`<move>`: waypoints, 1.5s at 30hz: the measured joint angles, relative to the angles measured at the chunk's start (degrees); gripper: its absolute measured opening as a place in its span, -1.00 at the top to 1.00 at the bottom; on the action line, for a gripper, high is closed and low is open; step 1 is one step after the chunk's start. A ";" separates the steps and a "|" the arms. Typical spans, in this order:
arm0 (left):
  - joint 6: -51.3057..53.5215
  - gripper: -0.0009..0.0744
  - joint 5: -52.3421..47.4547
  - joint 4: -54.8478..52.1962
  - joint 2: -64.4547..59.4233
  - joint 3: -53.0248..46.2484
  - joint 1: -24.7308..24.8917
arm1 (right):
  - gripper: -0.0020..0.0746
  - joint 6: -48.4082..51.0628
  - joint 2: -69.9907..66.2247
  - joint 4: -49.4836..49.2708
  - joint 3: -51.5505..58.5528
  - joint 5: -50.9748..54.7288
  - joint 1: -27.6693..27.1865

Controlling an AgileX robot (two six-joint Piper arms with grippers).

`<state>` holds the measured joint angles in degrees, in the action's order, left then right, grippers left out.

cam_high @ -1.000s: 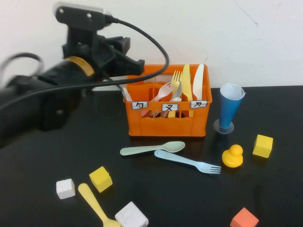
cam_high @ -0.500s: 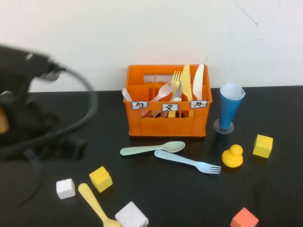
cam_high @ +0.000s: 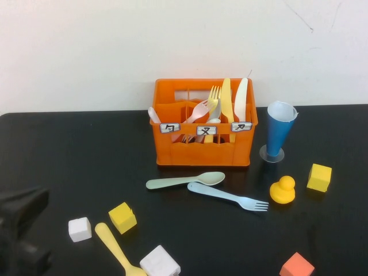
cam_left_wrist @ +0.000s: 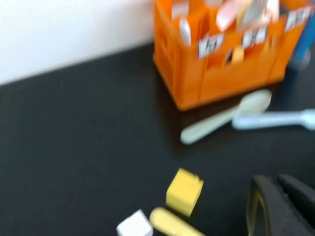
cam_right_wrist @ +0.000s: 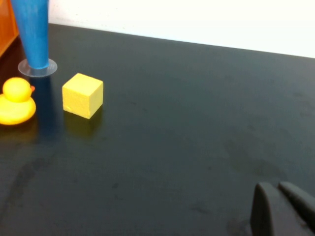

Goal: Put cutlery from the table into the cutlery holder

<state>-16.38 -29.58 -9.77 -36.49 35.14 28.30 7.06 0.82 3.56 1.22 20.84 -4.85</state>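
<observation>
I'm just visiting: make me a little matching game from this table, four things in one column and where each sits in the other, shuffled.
Things:
1. pale green plastic spoon
2. yellow rubber duck
3. blue cone-shaped cup
4. yellow plastic spoon

Places:
A. beside the orange plastic crate, on its right
B. on the table just in front of the crate
C. between two white cubes
D. beside the pale blue fork's tines

Pairs: 1-B, 2-D, 3-A, 4-C
</observation>
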 joint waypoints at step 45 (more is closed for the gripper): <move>14.26 0.98 10.73 9.77 37.10 -36.48 -33.54 | 0.96 0.00 0.00 0.00 0.00 0.00 0.00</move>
<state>-2.12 -18.85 0.00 0.61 -1.35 -5.24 7.06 0.82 3.56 1.22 20.84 -4.85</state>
